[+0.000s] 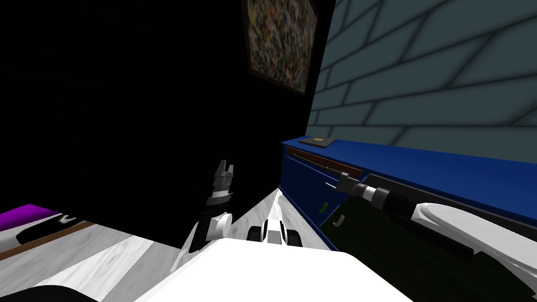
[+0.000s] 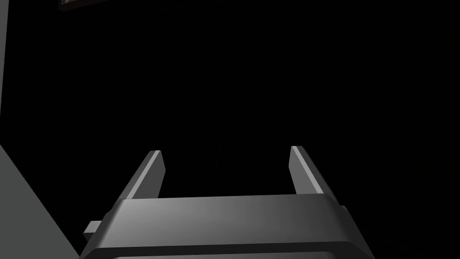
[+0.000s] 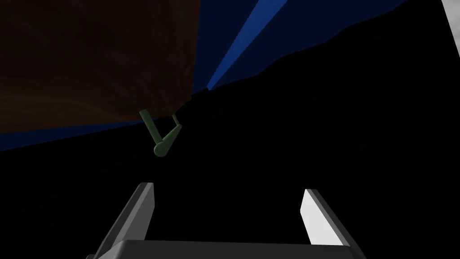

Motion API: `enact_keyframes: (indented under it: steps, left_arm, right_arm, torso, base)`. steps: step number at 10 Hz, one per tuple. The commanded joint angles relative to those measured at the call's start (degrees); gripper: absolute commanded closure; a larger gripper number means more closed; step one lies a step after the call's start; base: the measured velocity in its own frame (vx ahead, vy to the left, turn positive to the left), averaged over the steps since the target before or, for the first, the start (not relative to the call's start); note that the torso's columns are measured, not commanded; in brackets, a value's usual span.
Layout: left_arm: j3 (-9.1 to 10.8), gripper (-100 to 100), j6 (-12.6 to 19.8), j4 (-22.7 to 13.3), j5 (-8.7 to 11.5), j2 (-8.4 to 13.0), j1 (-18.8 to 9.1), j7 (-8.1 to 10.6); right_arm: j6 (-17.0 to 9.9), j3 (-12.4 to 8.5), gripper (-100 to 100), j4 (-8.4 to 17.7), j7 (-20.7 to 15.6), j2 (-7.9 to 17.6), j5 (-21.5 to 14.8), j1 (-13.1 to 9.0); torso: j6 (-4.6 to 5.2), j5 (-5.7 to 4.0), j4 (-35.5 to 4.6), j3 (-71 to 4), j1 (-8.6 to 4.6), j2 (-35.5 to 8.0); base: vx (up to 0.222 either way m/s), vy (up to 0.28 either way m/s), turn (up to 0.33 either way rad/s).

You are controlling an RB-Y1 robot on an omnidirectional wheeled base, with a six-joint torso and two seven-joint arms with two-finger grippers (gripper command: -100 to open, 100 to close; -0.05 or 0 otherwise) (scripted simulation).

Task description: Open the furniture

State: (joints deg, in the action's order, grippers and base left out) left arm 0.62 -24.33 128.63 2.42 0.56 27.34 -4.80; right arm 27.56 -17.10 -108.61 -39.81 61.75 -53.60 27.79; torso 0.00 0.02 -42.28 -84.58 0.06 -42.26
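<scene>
Right jaws apart; green handle (image 3: 167,139) beyond them

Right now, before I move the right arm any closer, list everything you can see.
cabinet: one, blue, along the tiled wall on my right
handles: three, one green and one pale low on the cabinet's front; one near its top lies just ahead of the right gripper
slab: one, dark, flat on the cabinet's top at its far end
picture: one, many-coloured, dark frame, high on the black area
tiled wall: one, grey, behind the cabinet
floor: white and grey, marbled
purple thing: one, far left; cannot tell what
left gripper: open, raised, apart from everything
right gripper: open, at the cabinet's front
</scene>
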Motion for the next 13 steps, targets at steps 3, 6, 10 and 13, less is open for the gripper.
enact_keyframes:
  steps: [3,6,10,13]
  left_arm:
    - [0.00,0,0.00,0.00,0.00,0.00,0.00,0.00]
    - [0.01,0,0.00,0.00,0.00,0.01,0.00,0.00]
    - [0.01,0,0.00,0.00,0.00,0.01,-0.01,0.00]
    - [-0.01,0,0.01,-0.01,0.00,0.00,-0.04,0.00]
  right_arm:
    - [-0.04,-2.23,-100,4.11,-4.45,7.34,-6.07,0.09]
    - [-0.19,-3.37,-100,5.93,-6.46,11.11,-9.15,0.14]
    - [0.11,-3.37,100,6.38,-6.94,11.07,-9.18,-0.12]
    - [1.60,-3.76,100,11.75,-6.92,10.73,-9.88,-2.48]
  torso:
    - [0.01,-0.03,-0.01,0.03,-0.09,-0.05]
    - [0.01,-0.04,-0.02,0.04,-0.13,-0.06]
    - [0.01,-0.06,-0.03,0.05,-0.18,-0.08]
    - [-0.16,-0.31,0.28,0.00,-0.12,0.07]
  base:
    - [0.048,0.089,-0.050]
    - [0.033,0.058,-0.038]
    - [0.010,0.024,-0.007]
    - [-0.129,0.071,0.190]
